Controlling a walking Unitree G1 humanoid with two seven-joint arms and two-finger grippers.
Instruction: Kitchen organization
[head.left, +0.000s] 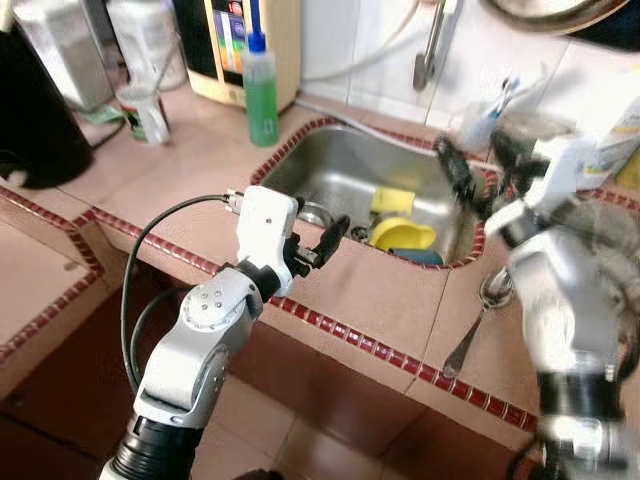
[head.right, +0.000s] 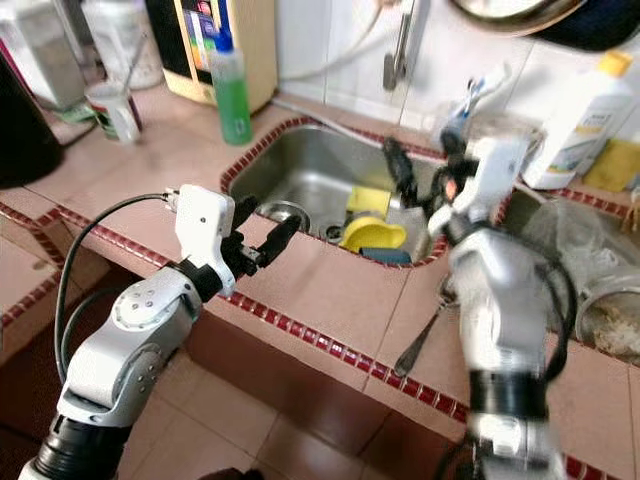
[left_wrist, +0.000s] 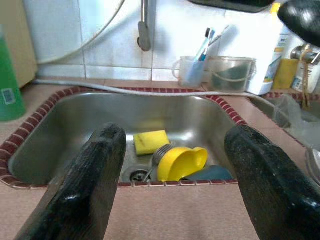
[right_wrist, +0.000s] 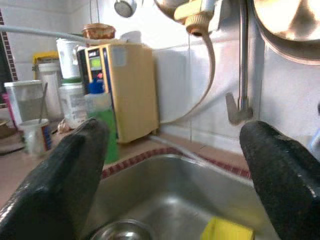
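Observation:
A steel sink (head.left: 330, 170) is set into the pink tiled counter. In it lie a yellow sponge (head.left: 392, 200), a yellow cup (head.left: 403, 236) tipped on its side, a dark blue item (head.left: 420, 257) under the cup, and a fork (left_wrist: 159, 152) by the drain. My left gripper (head.left: 322, 245) hovers open over the counter at the sink's front rim, pointing into the basin with nothing between its fingers. Blurred, my right gripper (head.left: 480, 165) is raised open above the sink's right rim and holds nothing. A metal spoon (head.left: 465, 345) lies on the counter to the right.
A green soap bottle (head.left: 262, 95) and a beige appliance (head.left: 250, 45) stand behind the sink's left corner. A toothbrush cup (left_wrist: 192, 70), a clear tub (left_wrist: 232, 75) and a white bottle (head.right: 580, 120) line the back right. A tap (head.left: 430, 45) hangs above. A black kettle (head.left: 35, 110) stands far left.

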